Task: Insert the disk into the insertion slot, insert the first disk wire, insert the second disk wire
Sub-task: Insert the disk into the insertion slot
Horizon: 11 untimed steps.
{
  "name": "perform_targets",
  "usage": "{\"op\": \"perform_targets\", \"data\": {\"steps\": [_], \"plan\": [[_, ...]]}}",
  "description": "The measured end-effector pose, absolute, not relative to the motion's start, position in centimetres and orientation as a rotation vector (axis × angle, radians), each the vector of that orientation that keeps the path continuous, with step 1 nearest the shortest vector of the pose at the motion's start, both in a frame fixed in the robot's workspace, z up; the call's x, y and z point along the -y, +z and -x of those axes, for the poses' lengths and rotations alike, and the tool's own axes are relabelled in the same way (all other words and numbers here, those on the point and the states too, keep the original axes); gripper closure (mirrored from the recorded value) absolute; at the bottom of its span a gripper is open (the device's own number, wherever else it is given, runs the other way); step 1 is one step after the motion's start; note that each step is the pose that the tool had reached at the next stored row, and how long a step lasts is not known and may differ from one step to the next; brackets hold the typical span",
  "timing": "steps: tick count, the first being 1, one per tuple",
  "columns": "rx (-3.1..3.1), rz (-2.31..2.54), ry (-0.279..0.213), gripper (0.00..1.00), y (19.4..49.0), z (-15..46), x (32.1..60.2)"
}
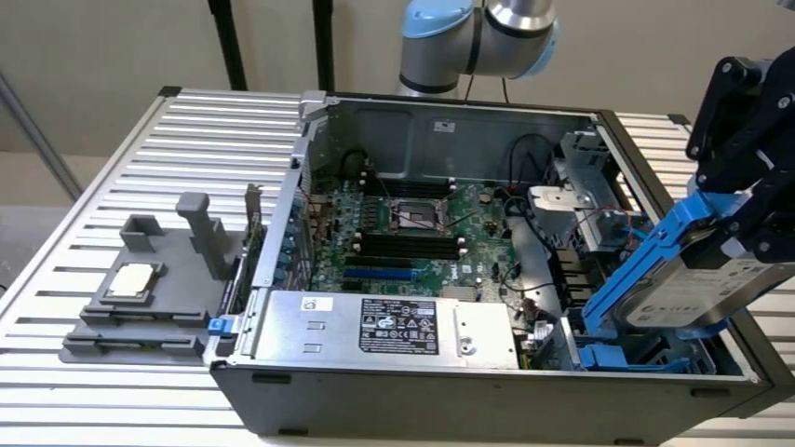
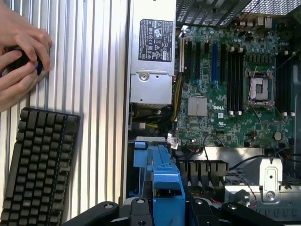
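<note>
Disk in hand over insertion slot

A robotics lab: a robot arm above a ribbed aluminium surface carrying an opened computer case, a grey fixture and a keyboard.

**Ribbed metal bench carries an open computer case**

The bench is a silver surface of parallel slats. The case lies on its side on it, interior facing up. Just beside the case, toward the exterior view's left, a grey plastic fixture with upright posts stands on the slats. A black keyboard rests on the bench, near a person's hands cupping something dark.
</note>
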<state>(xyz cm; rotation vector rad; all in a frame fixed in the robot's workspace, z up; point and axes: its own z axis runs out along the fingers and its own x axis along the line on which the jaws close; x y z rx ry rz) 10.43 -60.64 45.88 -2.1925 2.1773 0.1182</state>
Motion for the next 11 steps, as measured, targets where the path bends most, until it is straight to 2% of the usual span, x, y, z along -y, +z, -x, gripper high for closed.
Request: {"op": "perform_targets", "data": {"steps": [11], "plan": [[-2.177, 2.192, 0.118, 0.68, 45.53, -10.36, 60.64]]}}
